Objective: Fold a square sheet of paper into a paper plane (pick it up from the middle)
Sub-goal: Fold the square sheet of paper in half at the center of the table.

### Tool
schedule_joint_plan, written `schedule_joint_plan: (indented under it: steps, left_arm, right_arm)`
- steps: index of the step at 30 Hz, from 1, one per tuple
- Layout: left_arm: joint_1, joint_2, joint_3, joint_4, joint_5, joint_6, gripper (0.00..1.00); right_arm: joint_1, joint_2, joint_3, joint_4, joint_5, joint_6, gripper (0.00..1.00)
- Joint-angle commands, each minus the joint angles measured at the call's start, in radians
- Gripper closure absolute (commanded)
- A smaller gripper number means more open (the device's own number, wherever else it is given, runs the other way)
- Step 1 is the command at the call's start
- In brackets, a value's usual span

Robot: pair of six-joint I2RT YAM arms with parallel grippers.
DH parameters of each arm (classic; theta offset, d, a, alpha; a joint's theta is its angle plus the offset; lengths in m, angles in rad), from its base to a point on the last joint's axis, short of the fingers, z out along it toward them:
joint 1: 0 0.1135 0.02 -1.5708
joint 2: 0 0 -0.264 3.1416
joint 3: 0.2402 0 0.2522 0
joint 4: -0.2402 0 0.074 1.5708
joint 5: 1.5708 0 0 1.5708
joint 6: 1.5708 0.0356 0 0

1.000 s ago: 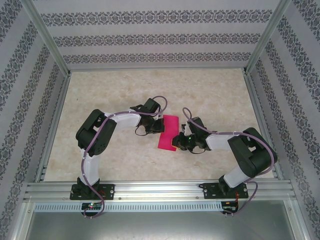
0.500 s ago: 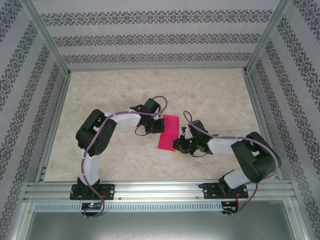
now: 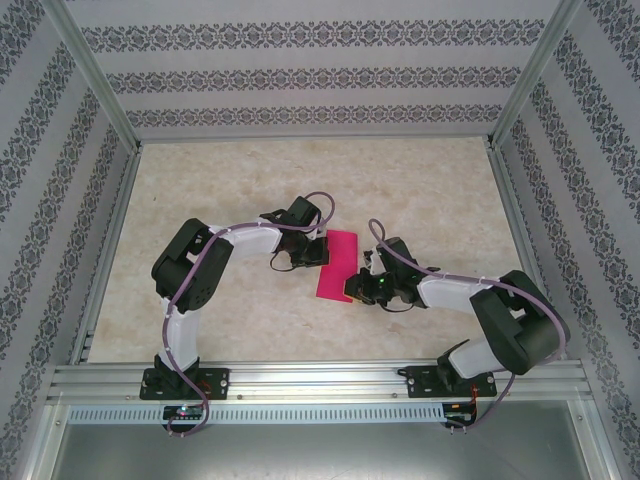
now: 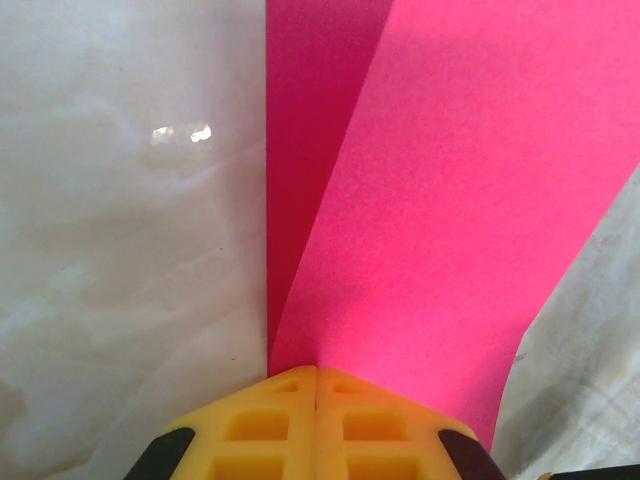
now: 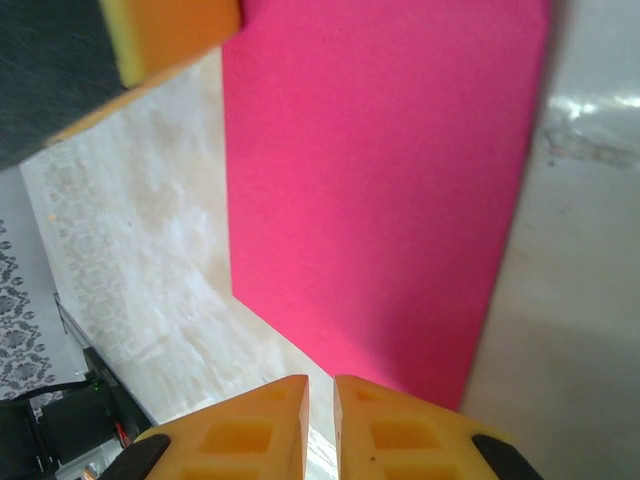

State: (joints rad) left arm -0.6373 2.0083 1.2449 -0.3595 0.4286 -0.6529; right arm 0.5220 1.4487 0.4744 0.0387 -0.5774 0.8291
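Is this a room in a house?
Probably not: it looks like a robot test booth. Wallpapered panels sit in a metal frame, and the left arm and right arm are bolted to a rail at the table edge.

Surface: table (image 3: 420, 180), pale marbled top, is framed by aluminium rails | Landmark: near rail (image 3: 320, 380) | Load: a magenta-pink sheet of paper (image 3: 336, 262) is laid beyond the near rail, about midway along it, well apart | State: folded narrow, one layer is raised off the lower one

No legible text, labels, brands, numbers or signs anywhere in any of the three views.
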Motion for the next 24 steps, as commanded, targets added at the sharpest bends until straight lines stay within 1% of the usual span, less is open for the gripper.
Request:
schedule_joint_plan:
  steps: [1,7,10,15,17,20,24]
  left_arm:
    - [-0.025,0.05,-0.004,-0.09,-0.038,0.037,1.0]
    - [-0.025,0.046,-0.012,-0.078,-0.047,0.035,1.0]
    - [-0.026,0.048,-0.013,-0.074,-0.041,0.034,1.0]
    - [-0.028,0.052,-0.013,-0.078,-0.039,0.038,1.0]
    - [-0.027,0.054,-0.013,-0.078,-0.04,0.038,1.0]
    - [-0.027,0.056,-0.008,-0.077,-0.035,0.038,1.0]
    - [-0.027,0.062,-0.007,-0.078,-0.031,0.041,1.0]
  right_arm:
    - [0.011,0.023,-0.004,0.015,0.005,-0.004,0.84]
    - [0.012,0.068,-0.037,0.033,0.011,0.003,0.84]
    - [0.007,0.04,-0.027,0.007,0.024,0.002,0.84]
    - [-0.03,-0.033,0.054,-0.031,0.061,0.001,0.83]
    - [-0.05,-0.035,0.088,-0.018,0.068,-0.003,0.83]
    - [-0.086,0.01,0.137,0.016,0.045,-0.04,0.83]
    - [-0.126,0.112,0.189,0.058,0.004,-0.047,0.83]
